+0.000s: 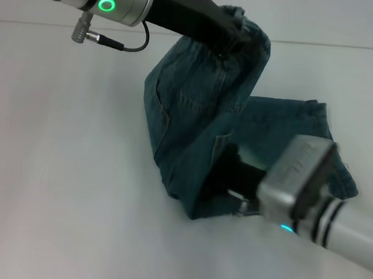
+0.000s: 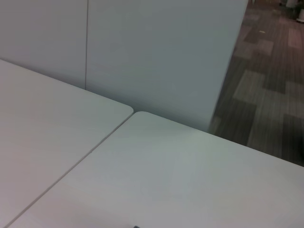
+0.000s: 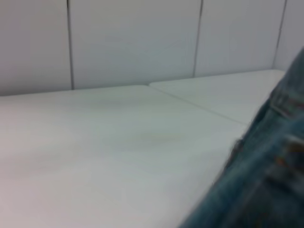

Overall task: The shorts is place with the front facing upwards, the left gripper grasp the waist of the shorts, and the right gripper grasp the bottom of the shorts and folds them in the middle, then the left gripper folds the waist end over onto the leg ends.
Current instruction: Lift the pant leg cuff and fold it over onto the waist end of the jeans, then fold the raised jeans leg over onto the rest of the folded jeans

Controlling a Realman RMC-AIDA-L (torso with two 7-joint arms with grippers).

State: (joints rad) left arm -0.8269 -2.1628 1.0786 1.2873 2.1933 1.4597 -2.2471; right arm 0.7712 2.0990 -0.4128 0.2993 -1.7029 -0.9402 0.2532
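Observation:
The blue-green denim shorts point(image 1: 189, 113) hang in a lifted fold across the middle of the white table point(image 1: 58, 187) in the head view. At the far end my left gripper point(image 1: 231, 38) is shut on the raised top of the cloth, which bunches around its black fingers. At the near end my right gripper point(image 1: 224, 194) is shut on the lower edge, with denim draped over its left side. Part of the shorts lies flat behind the right gripper. The right wrist view shows a close strip of denim point(image 3: 259, 175) with a seam. The waist and leg hems cannot be told apart.
A grey cable plug point(image 1: 91, 35) sticks out of the left arm. The left wrist view shows two tabletops point(image 2: 180, 171) meeting at a seam, a white wall panel point(image 2: 156, 52) behind them, and carpet floor point(image 2: 273, 90) beyond the table's edge.

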